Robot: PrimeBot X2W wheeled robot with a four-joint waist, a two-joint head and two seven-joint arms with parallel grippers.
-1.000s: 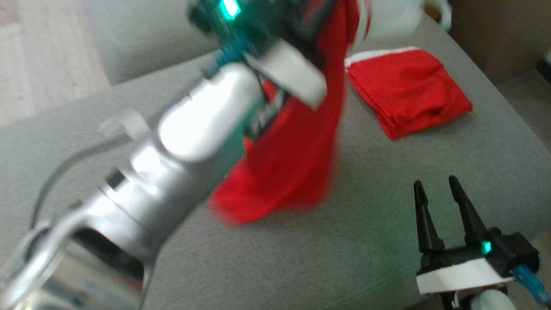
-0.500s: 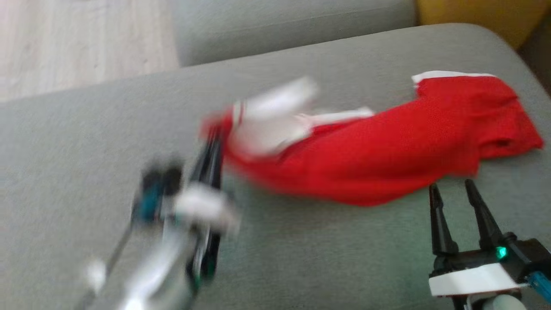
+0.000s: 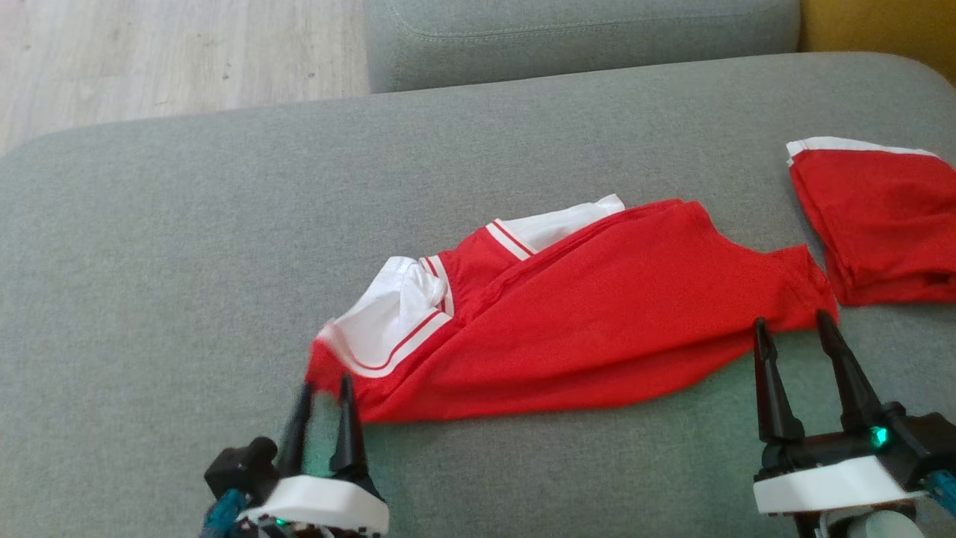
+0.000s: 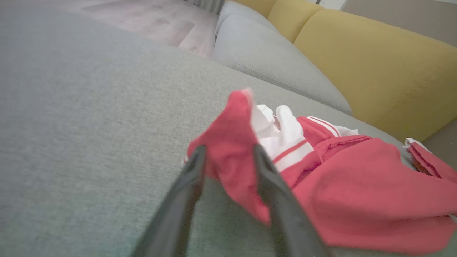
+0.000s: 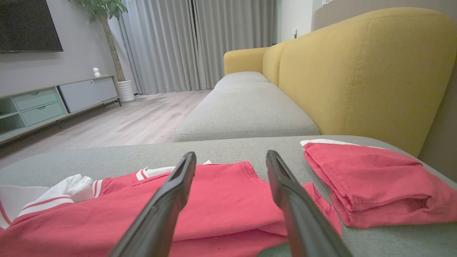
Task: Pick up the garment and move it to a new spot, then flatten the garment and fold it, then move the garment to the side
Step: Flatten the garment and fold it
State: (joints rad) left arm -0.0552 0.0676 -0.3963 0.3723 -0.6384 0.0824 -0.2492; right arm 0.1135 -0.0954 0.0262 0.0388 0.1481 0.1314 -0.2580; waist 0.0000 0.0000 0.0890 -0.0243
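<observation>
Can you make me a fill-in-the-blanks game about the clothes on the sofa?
1. The spread-out garment is red with a ____ collar.
2. It lies on a ____ sofa cushion.
3. The folded garment lies nearer the ____ tool.
4. The sofa back is ____.
Missing words: white, grey, right, yellow.

The grey sofa cushion (image 3: 224,224) spread wide before me and bore two pieces of cloth; the red garment (image 3: 597,329) lay rumpled and stretched across its middle, its white red-striped trim (image 3: 388,317) bunched toward my left; a folded red garment (image 3: 881,224) rested flat by the cushion's right edge, just beside the first; whether they touched I could not tell.
</observation>
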